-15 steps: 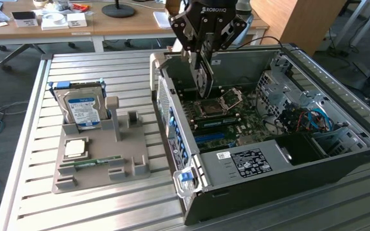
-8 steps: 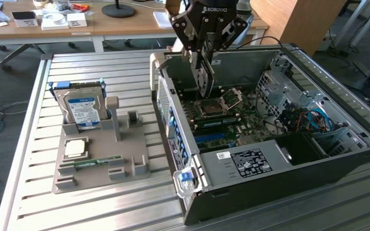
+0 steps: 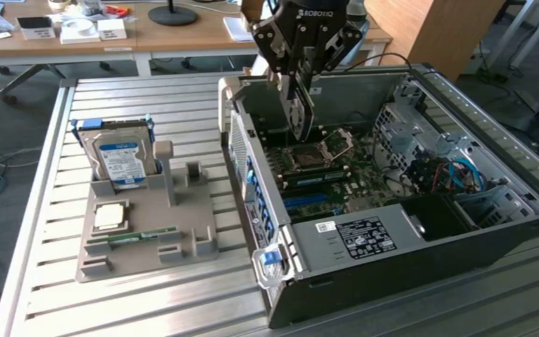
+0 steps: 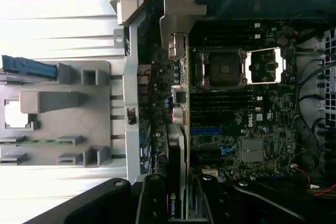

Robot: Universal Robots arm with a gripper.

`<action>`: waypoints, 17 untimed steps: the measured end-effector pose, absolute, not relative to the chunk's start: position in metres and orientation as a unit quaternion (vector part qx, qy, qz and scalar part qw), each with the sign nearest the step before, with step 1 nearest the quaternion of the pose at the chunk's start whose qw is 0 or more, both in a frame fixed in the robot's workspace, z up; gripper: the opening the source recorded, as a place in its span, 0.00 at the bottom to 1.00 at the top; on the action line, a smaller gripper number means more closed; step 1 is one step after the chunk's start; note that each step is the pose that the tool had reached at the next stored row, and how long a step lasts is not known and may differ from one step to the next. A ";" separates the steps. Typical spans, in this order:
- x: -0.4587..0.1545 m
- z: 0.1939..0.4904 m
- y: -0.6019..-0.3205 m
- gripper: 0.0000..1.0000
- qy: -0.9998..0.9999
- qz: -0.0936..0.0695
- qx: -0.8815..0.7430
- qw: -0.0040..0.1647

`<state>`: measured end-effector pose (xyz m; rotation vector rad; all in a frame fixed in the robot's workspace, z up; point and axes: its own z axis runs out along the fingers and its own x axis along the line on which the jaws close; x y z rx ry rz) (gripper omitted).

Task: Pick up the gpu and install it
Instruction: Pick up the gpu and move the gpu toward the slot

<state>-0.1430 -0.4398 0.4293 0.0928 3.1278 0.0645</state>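
My gripper [image 3: 297, 74] is shut on the gpu [image 3: 297, 112], a thin dark card that hangs edge-down over the open computer case [image 3: 494, 239], above the motherboard [image 3: 330, 175] near the case's rear wall. The wrist view looks down along the card [image 4: 176, 150], with its pale metal bracket [image 4: 178, 19] at the far end beside the case's rear panel. Black fingers [image 4: 152, 203] clamp the card from both sides, and the gripper [image 4: 178, 200] stands over the board's slots by the CPU socket [image 4: 223, 69].
A grey holder tray [image 3: 148, 246] on the slatted metal table, at the exterior view's left, carries a hard drive [image 3: 120, 158], a RAM stick [image 3: 143, 235] and a CPU chip [image 3: 110, 216]. Cables and drive bays [image 3: 448, 175] fill the case's right side. A wooden desk [image 3: 138, 38] stands behind.
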 end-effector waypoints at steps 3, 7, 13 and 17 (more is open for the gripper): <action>-0.143 0.429 -0.440 0.27 0.999 0.021 0.030 0.006; -0.143 0.429 -0.440 0.27 0.999 0.021 0.030 0.006; -0.129 0.429 -0.440 0.27 0.999 0.021 0.030 0.006; -0.118 0.429 -0.440 0.27 0.999 0.021 0.030 0.006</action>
